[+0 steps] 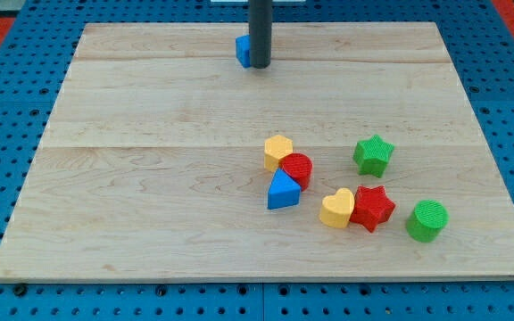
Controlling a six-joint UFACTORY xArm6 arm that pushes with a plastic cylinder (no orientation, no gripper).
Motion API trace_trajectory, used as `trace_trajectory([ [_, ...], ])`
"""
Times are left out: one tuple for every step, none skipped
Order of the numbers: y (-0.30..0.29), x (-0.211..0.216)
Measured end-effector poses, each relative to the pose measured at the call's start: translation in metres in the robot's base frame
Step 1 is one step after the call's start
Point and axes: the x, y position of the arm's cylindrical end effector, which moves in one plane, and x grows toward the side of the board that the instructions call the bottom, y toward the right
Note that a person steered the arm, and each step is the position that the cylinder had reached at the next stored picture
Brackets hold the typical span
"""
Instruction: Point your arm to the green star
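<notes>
While my tip [260, 66] hides a blue block [242, 50], ridged green star [373, 154] apart

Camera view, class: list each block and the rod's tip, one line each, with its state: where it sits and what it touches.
My tip: view's top, against blue block, far from green star.
Blue block: partly hidden behind rod.
Green star: alone, untouched.
Yellow block: touching red cylinder.
Red cylinder: between yellow block and blue triangle.
Blue triangle: touching red cylinder.
Yellow heart: touching red star.
Red star: beside heart.
Green cylinder: alone.
</notes>
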Motion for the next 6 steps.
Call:
trace_trajectory([
  [0.044, 0.012],
  [0.161, 0.06],
  [0.269, 0.138],
  [0.248, 0.198],
  [0.213, 0.218],
  [0.158, 0.219],
])
